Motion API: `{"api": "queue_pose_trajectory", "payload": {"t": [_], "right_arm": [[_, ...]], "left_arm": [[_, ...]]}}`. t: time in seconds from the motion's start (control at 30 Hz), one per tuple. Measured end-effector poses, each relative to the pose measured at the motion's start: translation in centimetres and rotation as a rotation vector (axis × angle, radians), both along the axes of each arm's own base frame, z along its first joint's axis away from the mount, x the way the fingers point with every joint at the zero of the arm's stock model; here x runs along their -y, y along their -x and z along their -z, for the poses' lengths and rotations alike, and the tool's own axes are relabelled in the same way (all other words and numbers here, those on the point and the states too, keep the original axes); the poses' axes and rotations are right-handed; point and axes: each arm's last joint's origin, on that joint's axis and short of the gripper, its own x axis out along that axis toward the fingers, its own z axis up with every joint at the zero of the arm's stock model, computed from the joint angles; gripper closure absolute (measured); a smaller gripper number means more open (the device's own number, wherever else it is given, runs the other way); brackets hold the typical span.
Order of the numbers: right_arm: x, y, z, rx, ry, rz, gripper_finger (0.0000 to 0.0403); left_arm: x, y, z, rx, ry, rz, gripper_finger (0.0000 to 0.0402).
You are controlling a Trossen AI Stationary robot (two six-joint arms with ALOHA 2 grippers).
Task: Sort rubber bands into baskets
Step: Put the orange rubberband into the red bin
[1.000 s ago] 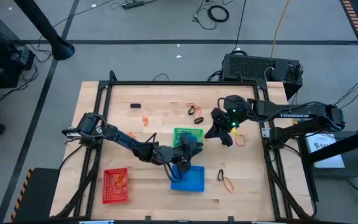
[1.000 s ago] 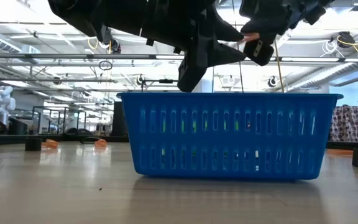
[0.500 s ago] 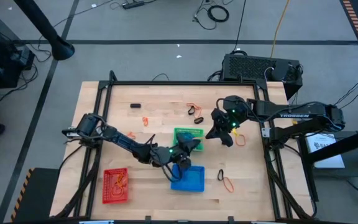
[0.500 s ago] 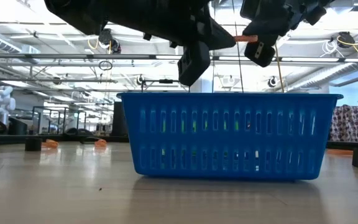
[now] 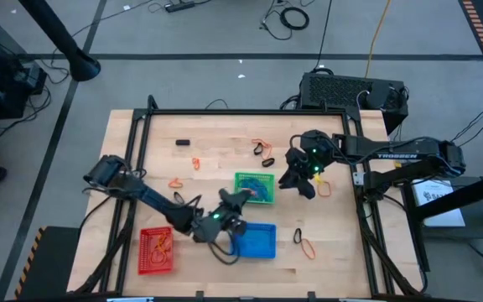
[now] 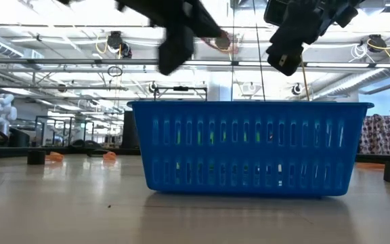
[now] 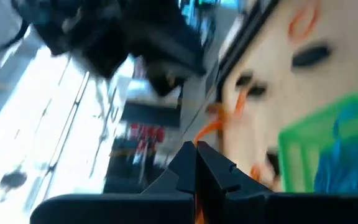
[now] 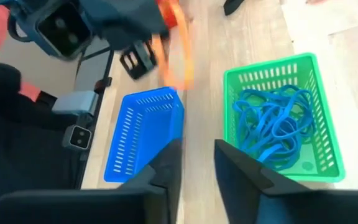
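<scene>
My left gripper (image 5: pixel 240 199) is shut on an orange rubber band (image 8: pixel 174 50), held in the air between the green basket (image 5: pixel 255 187) and the blue basket (image 5: pixel 254 241). My right gripper (image 8: pixel 197 167) is open and empty, up over the table just right of the green basket. The green basket holds blue bands (image 8: pixel 275 124). The red basket (image 5: pixel 155 249) at the near left holds orange bands. Loose orange and black bands lie on the table at the far middle (image 5: pixel 264 151) and at the near right (image 5: pixel 305 243). My left gripper pinches the orange band between its two shut fingertips (image 7: pixel 197 152). A stretch of the band (image 7: pixel 209 129) sticks out past the tips. In the right wrist view the loop hangs slack in the air, clear of the table and of the baskets.
More loose orange bands lie at the left middle (image 5: pixel 177 182) and far left (image 5: pixel 196 162), and one to the right of my right gripper (image 5: pixel 325 187). A small black piece (image 5: pixel 182 143) lies at the far left. A black metal frame (image 5: pixel 141 126) runs around the table.
My left gripper has drawn back from above the blue basket toward the table's left edge and risen. It has tilted up a little more, to pointing nearly level toward the green basket, and has shut on the orange band.
</scene>
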Motion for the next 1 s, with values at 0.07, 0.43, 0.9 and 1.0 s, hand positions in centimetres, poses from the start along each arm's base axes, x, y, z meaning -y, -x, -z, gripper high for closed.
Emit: {"api": "queue_pose_trajectory", "payload": {"t": [0.07, 0.43, 0.9, 1.0], "right_arm": [[-0.3, 0.0, 0.0, -0.002, 0.014, -0.001, 0.0296], [-3.0, -0.7, -0.4, 0.093, 0.221, -0.016, 0.0264], [-7.2, -3.4, 2.2, 0.139, 0.325, -0.232, 0.0264], [-7.6, -4.5, 3.8, 0.121, 0.383, -0.293, 0.0264]], "left_arm": [[1.1, 1.2, -0.8, -0.003, -0.009, -0.058, 0.04], [2.5, 9.9, -10.8, 0.286, 0.251, -0.123, 0.0401], [-3.2, 18.2, -10.8, 0.152, 1.455, -0.13, 0.0401], [-2.9, 19.2, -9.6, -0.037, 1.707, -0.354, 0.0401]]}}
